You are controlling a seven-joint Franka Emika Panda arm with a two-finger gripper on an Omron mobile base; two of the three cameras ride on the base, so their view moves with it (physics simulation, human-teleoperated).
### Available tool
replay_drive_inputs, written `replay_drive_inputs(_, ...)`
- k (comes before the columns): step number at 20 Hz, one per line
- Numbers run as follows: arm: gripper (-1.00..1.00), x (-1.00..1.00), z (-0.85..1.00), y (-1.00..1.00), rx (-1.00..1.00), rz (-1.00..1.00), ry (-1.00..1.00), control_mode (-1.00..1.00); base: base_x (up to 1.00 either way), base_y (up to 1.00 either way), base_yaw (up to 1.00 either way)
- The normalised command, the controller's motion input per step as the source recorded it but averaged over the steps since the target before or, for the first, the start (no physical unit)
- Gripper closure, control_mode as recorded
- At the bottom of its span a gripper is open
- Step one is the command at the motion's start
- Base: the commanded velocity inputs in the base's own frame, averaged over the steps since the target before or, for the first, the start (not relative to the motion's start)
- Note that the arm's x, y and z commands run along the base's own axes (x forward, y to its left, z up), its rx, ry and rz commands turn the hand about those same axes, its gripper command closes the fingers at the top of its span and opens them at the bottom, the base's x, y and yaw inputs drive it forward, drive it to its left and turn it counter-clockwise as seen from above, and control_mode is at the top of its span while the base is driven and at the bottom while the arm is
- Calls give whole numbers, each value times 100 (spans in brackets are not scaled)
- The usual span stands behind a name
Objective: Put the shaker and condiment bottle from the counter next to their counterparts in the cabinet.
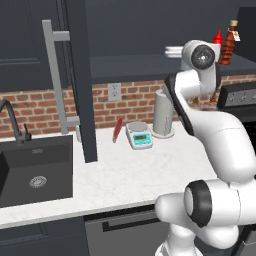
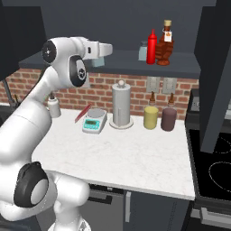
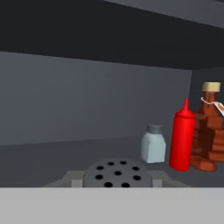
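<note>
Grey perforated cap at the bottom of the hand view marks the shaker, which your hand holds in a narrow grip at shelf height so it can go beside its twin. The bottle already stands in the cabinet, just beside the red bottle, judged correctly paired. Nothing of the task is left on the desk.

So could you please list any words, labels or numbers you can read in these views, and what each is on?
No text is readable.
Kitchen scale: its display is too small to read.
Condiment bottle: its white neck tag is blurred, nothing legible.
Red squeeze bottle: plain, no label.
Shaker on the shelf: no marking.
</note>
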Motion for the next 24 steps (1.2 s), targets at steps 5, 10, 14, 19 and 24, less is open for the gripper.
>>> replay_drive_inputs(5, 100, 42, 0, -5, 0, -9, 0, -100, 0, 0, 0)
replay_drive_inputs(10, 100, 46, 0, -20, 0, -12, 0, -100, 0, 0, 0)
replay_drive_inputs(14, 100, 42, 0, -31, 1, -14, 0, -100, 0, 0, 0)
replay_drive_inputs(19, 100, 38, -1, -8, 0, -10, 0, -100, 0, 0, 0)
replay_drive_inputs(24, 100, 39, -11, 0, 0, -9, 0, -100, 0, 0, 0)
